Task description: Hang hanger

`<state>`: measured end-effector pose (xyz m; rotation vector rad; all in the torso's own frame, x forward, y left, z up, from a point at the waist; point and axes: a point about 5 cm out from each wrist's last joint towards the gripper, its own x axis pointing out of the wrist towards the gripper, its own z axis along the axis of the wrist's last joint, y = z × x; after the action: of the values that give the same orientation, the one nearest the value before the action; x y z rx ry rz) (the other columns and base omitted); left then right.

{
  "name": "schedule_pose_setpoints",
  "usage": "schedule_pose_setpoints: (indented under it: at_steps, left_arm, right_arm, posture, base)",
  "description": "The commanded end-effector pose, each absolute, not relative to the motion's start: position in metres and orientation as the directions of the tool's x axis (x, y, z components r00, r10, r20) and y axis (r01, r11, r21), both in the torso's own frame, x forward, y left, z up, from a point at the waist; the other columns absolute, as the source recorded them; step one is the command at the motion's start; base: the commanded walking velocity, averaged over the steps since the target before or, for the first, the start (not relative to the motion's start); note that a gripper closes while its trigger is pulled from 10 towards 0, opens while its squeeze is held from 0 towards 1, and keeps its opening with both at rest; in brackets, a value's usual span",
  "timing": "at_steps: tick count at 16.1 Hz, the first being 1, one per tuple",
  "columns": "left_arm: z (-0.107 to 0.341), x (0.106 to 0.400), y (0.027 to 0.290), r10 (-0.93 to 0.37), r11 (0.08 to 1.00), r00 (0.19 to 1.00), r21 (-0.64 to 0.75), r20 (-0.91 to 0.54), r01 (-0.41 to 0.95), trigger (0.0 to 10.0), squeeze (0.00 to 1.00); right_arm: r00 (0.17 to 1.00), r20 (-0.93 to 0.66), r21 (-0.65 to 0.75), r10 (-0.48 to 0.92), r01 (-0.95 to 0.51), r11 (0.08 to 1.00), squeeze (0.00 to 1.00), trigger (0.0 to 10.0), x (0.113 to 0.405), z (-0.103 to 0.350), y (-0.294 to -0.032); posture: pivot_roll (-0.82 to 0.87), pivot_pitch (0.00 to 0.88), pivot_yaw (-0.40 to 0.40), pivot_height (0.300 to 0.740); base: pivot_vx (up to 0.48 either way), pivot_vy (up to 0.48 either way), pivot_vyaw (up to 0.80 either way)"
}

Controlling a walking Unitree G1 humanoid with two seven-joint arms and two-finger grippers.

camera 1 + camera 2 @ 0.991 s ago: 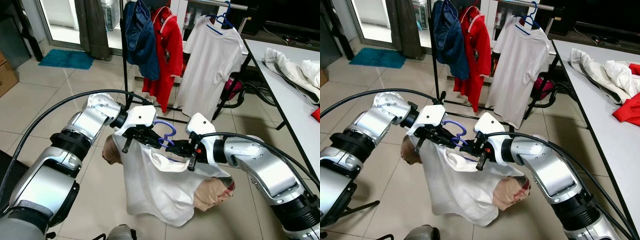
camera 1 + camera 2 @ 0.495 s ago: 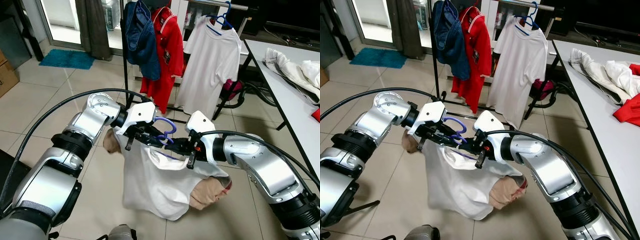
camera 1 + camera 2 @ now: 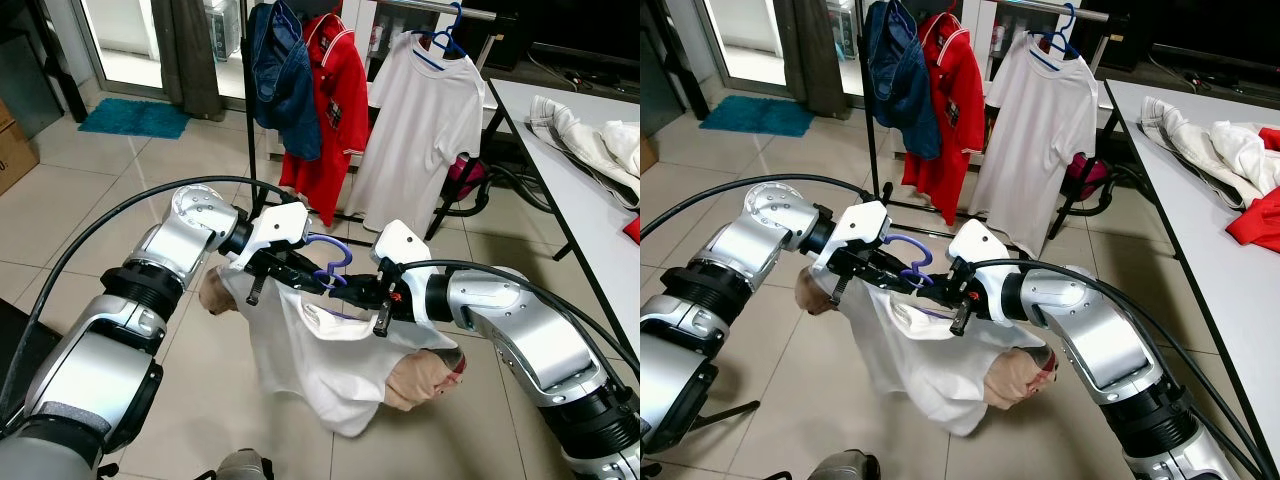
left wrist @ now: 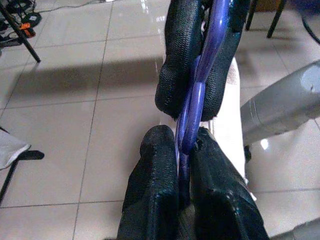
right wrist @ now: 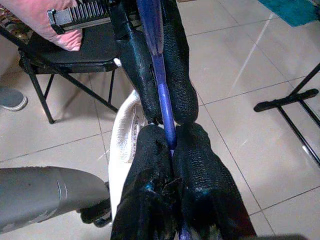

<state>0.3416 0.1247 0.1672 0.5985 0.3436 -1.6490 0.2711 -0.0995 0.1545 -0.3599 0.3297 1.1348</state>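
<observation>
A: Holding the purple hanger with both grippers, aren't we?

B: Yes. Our left gripper and right gripper are each clamped on it, fingertips nearly meeting, with the white shirt drooping below.

A: Where does it go?

B: The clothes rack stands at twelve o'clock, well apart and higher. The hanger's long axis runs from nine to three between our grippers, its hook pointing up; neither arm seems clearly nearer.
</observation>
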Motion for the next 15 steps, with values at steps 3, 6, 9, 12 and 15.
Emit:
schedule_pose_setpoints:
  at_steps: [3,6,9,12,15]
  left_arm:
    - [0.160,0.346,0.132,-0.818,-0.037,0.046,0.132,-0.573,0.990,0.0,0.00]
    - [0.152,0.344,0.138,-0.818,0.011,0.082,0.128,-0.570,0.992,0.0,0.00]
    - [0.150,0.349,0.139,-0.830,0.150,0.214,0.164,-0.514,0.975,0.0,0.00]
    - [0.150,0.352,0.140,-0.831,0.239,0.295,0.177,-0.471,0.955,0.0,0.00]
    - [0.151,0.354,0.135,-0.835,0.307,0.357,0.185,-0.419,0.934,0.0,0.00]
  right_arm:
    - [0.449,-0.357,-0.115,0.819,-0.891,0.438,1.00,10.0,0.280,0.172,-0.112]
    - [0.497,-0.335,-0.123,0.800,-0.865,0.486,1.00,10.0,0.284,0.178,-0.124]
    - [0.620,-0.342,-0.137,0.706,-0.776,0.615,1.00,10.0,0.288,0.177,-0.137]
    - [0.681,-0.359,-0.108,0.638,-0.709,0.697,1.00,10.0,0.286,0.167,-0.132]
    - [0.754,-0.427,-0.076,0.500,-0.580,0.811,0.00,10.0,0.289,0.147,-0.123]
  posture:
    - [0.04,0.000,-0.043,0.740]
    - [0.05,0.000,-0.046,0.740]
    - [0.05,0.000,-0.048,0.740]
    - [0.05,0.000,-0.045,0.740]
    - [0.05,0.000,-0.040,0.740]
  base:
    - [0.000,0.000,0.00]
    - [0.000,0.000,0.00]
    - [0.000,0.000,0.00]
    - [0.000,0.000,0.00]
    - [0.000,0.000,0.00]
